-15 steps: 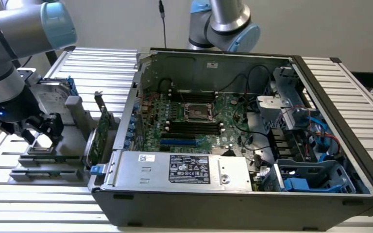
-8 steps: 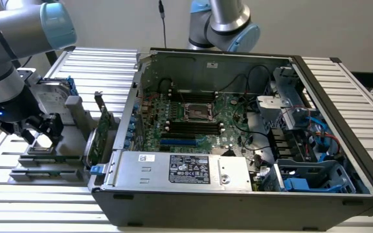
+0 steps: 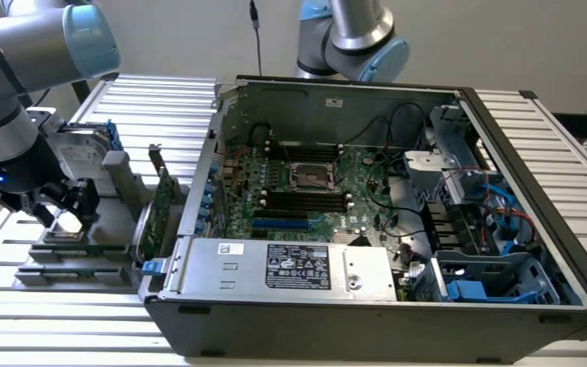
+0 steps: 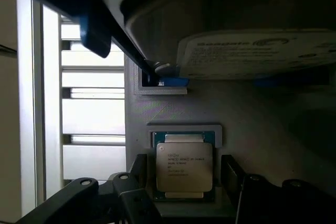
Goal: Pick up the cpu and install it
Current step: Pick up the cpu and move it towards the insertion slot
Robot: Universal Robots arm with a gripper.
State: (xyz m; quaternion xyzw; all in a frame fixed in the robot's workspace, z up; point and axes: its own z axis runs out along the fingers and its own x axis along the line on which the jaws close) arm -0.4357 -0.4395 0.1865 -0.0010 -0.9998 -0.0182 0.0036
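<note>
The cpu [image 4: 184, 167] is a small silver-topped square chip lying flat in a grey holder [image 4: 185, 129] on the slatted table, at the exterior view's left beside the computer case. In the exterior view the cpu [image 3: 67, 222] shows as a bright square. My gripper [image 3: 65, 212] hangs low over it, open. The gripper [image 4: 184, 176] straddles the chip, and a small gap shows between the chip and each dark finger [image 4: 231, 174]. The empty cpu socket [image 3: 312, 177] sits in the middle of the green motherboard inside the case.
A silver hard drive [image 4: 252, 51] with blue brackets stands in the rack just behind the cpu holder. The open black computer case [image 3: 375, 321] takes up the centre. A silver box with a black label [image 3: 293, 267] is at its front. A second arm [image 3: 350, 38] stands behind the case.
</note>
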